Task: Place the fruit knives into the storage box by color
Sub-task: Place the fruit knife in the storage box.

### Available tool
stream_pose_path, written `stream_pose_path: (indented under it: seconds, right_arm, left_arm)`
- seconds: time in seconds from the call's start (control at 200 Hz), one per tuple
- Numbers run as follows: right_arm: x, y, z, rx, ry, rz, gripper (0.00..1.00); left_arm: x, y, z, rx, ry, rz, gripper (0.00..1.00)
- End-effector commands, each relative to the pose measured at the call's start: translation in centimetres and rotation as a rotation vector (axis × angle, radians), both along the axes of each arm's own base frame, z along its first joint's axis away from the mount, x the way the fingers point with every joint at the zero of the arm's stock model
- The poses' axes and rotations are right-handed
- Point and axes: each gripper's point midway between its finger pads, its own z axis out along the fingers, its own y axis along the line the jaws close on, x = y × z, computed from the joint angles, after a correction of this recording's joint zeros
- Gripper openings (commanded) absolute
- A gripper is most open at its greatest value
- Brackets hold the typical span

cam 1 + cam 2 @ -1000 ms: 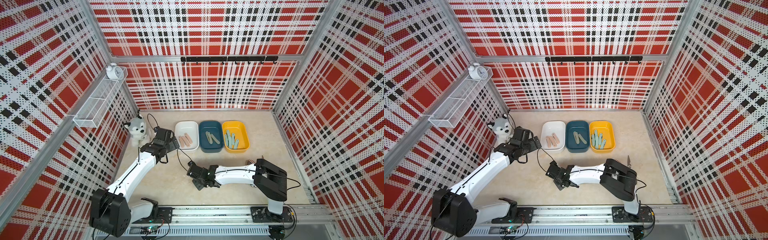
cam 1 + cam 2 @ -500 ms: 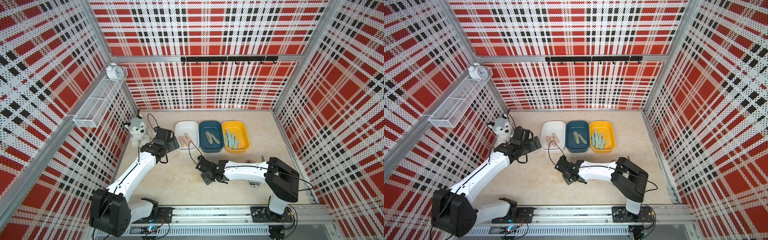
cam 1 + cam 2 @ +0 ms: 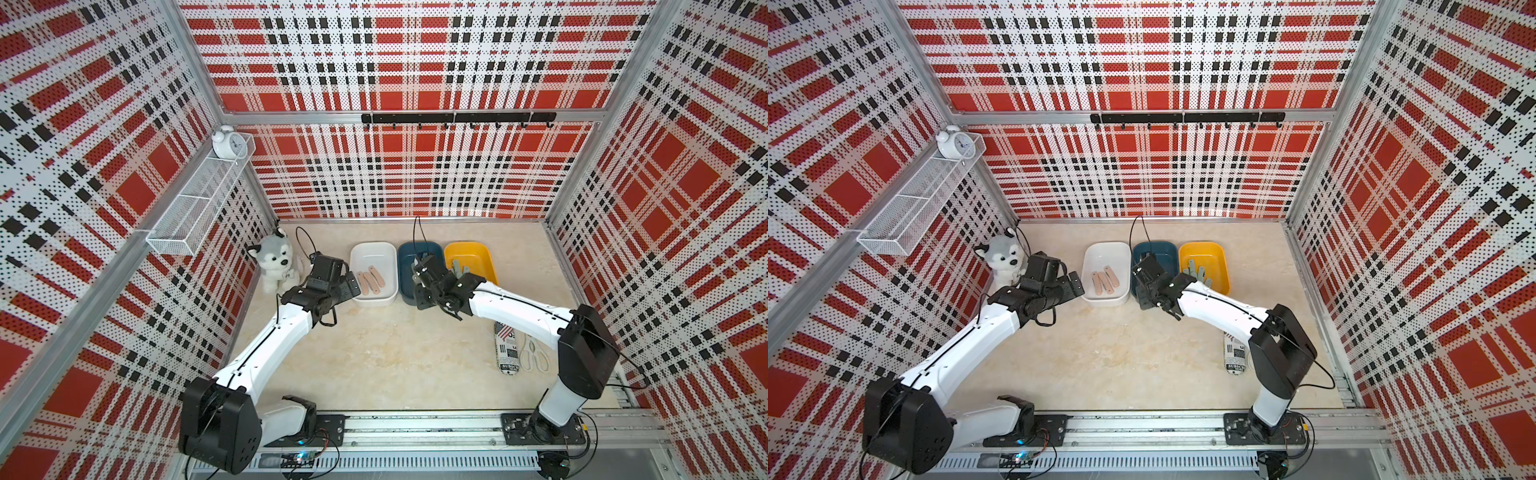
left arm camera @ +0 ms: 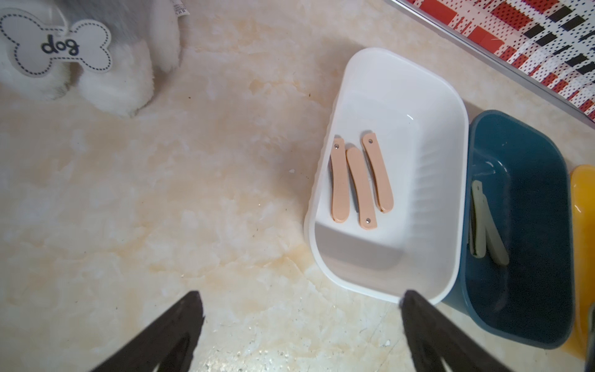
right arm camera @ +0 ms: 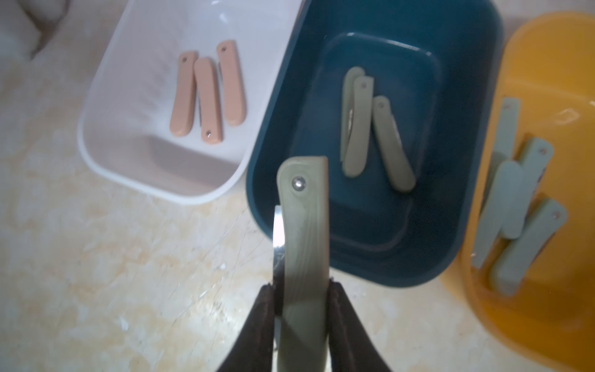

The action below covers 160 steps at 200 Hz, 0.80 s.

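Observation:
Three storage boxes stand in a row at the back: white (image 3: 374, 254), blue (image 3: 405, 254) and yellow (image 3: 478, 254). Three pale pink fruit knives (image 4: 359, 186) lie in the white box (image 4: 402, 96). Sage grey-green knives (image 5: 357, 128) lie in the blue box (image 5: 467, 96), and light teal ones (image 5: 512, 199) in the yellow box (image 5: 547, 58). My right gripper (image 5: 301, 286) is shut on a sage grey-green knife (image 5: 304, 232), whose tip hangs over the blue box's near rim. My left gripper (image 4: 301, 298) hangs open and empty just before the white box's near corner.
A plush husky (image 3: 274, 262) sits at the back left, close to my left gripper (image 3: 349, 286). A white printed pouch (image 3: 507, 349) and scissors (image 3: 534, 357) lie beside the right arm. A wire basket (image 3: 199, 208) with an alarm clock (image 3: 227, 143) hangs on the left wall.
My right gripper has travelled from the middle of the table back to the blue box's near rim, staying shut. The left arm has hardly moved.

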Motion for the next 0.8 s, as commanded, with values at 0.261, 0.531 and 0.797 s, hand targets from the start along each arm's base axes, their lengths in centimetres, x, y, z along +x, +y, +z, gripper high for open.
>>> stream_pose_path:
  seconds: [0.261,0.531,0.797]
  right_arm:
    - [7.7,0.6,-2.2,-0.031,-0.013,-0.053,0.24]
    - [7.9,3.0,-4.5,0.051,0.048,-0.014,0.25]
    - [8.0,3.6,-7.3,0.062,0.081,-0.015,0.26]
  left_arm:
    - [0.4,-1.2,1.4,-0.01,-0.051,-0.013,0.98]
    - [0.9,-1.1,2.1,-0.005,-0.071,-0.009,0.98]
    - [1.9,-1.8,3.2,-0.016,-0.1,-0.018,0.98]
